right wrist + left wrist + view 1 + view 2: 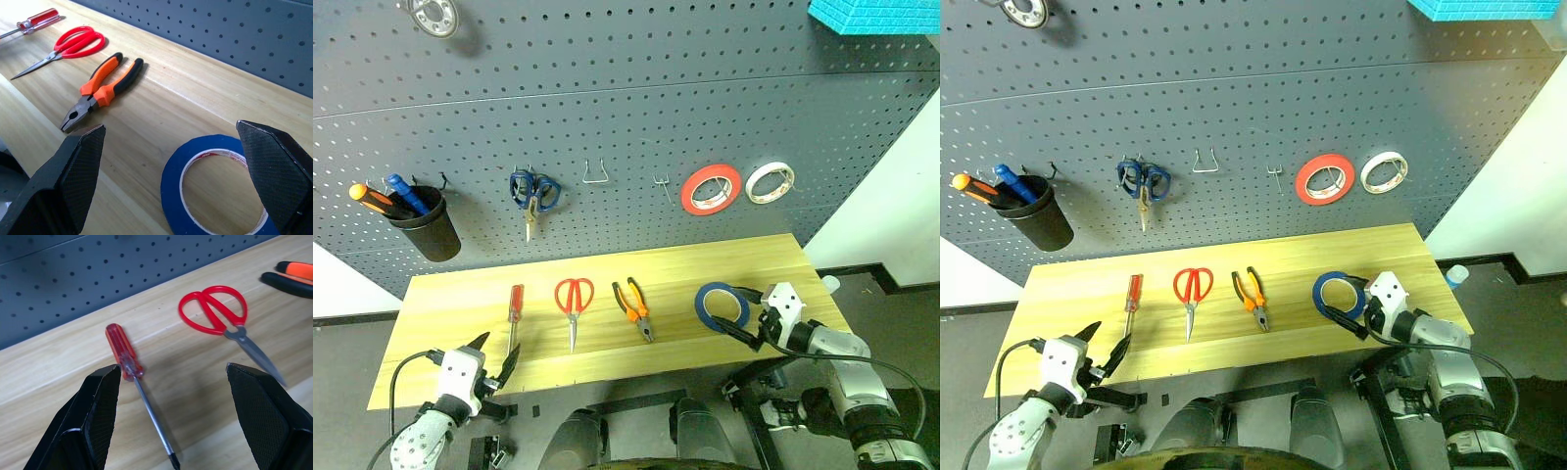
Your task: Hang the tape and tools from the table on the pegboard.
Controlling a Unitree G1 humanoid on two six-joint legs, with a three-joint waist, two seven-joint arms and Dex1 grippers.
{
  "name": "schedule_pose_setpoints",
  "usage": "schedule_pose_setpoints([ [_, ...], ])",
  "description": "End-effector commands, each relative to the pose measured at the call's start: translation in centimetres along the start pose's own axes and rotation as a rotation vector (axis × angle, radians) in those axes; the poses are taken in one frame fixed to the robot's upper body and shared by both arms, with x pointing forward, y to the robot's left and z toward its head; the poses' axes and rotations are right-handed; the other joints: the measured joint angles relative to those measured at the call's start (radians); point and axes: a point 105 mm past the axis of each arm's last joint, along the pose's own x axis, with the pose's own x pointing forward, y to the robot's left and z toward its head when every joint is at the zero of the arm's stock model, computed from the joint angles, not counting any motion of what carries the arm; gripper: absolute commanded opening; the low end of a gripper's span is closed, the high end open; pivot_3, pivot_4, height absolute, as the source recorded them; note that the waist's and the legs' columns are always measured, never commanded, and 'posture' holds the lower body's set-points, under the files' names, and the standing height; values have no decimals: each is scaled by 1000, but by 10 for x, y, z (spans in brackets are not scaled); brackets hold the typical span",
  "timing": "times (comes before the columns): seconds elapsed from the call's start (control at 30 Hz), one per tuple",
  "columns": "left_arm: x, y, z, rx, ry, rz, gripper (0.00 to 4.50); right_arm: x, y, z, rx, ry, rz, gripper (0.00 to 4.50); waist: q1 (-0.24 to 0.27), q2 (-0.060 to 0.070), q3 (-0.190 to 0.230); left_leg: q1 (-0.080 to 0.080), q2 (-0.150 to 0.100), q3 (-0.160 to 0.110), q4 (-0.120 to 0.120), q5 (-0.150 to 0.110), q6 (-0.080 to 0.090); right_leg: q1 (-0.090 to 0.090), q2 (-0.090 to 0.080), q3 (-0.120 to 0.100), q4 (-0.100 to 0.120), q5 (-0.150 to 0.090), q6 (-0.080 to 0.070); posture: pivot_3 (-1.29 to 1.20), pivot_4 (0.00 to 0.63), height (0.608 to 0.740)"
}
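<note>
Four things lie in a row on the light wood table (450, 304). From left to right they are a red-handled screwdriver (515, 311), red-handled scissors (574, 299), orange-and-black pliers (634, 308) and the blue tape (722, 305). My left gripper (494, 358) hovers open at the table's front edge, just short of the screwdriver's tip (172, 461). Open as well, my right gripper (744, 315) is at the tape's right side, its fingers spread to either side of the roll (215, 191) without touching it. Behind the table rises the dark grey pegboard (607, 98).
On the pegboard hang blue-handled scissors (534, 192), a red roll (711, 188), a white roll (770, 182) and a black cup (426, 225) holding screwdrivers. Two bare metal hooks (597, 174) (662, 184) sit between the scissors and the red roll.
</note>
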Motion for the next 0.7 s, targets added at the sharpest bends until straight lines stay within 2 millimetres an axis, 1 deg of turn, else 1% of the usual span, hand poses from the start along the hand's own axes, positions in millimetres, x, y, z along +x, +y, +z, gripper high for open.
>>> schedule_pose_setpoints([
  [0.03, -2, 0, 7, 7, -31, -34, 3588, -10, -10, 3, -12, -9, -30, 4500, 0, 0, 0, 0, 0, 0, 0, 0, 0, 0, 0, 0, 0, 0, 0, -3, 89, 738],
  [0.3, -1, -14, 9, 3, -41, -110, 3588, -14, -12, -1, -14, 4, -36, 4500, 0, -2, 4, 0, 0, 0, 0, 0, 0, 0, 0, 0, 0, 0, 0, -7, 88, 738],
  [0.7, -3, -24, 21, 0, -58, -149, 3588, -14, -12, -6, -12, 9, -33, 4500, 0, -2, 7, 0, 0, 0, 0, 0, 0, 0, 0, 0, 0, 0, 0, -5, 88, 738],
])
